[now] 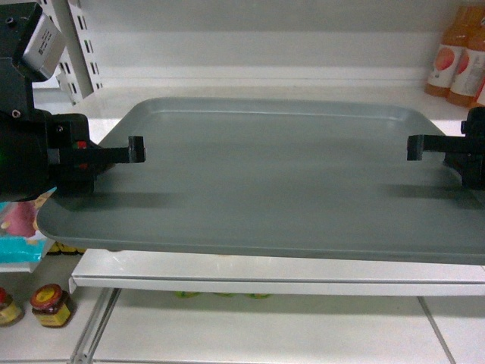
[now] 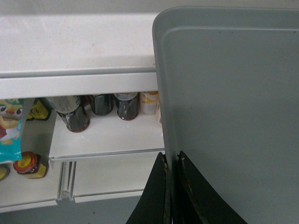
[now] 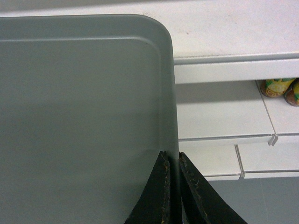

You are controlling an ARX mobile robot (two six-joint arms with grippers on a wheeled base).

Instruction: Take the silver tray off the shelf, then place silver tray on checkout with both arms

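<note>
The silver tray (image 1: 273,178) hangs level between my two grippers. Its far end is over the white shelf (image 1: 265,82), while its near part reaches out past the front rail (image 2: 74,84). My left gripper (image 1: 135,152) is shut on the tray's left rim, its fingers (image 2: 159,186) pinching the edge (image 2: 172,156). My right gripper (image 1: 414,147) is shut on the right rim in the same way (image 3: 172,157). Whether the tray touches the shelf board I cannot tell. The checkout is out of view.
Orange drink bottles (image 1: 455,61) stand at the shelf's back right. A slotted upright (image 1: 76,45) rises at the back left. A few dark bottles (image 2: 74,114) stand on the lower shelf, with red-lidded jars (image 1: 51,305) and a snack packet (image 1: 19,227) at lower left.
</note>
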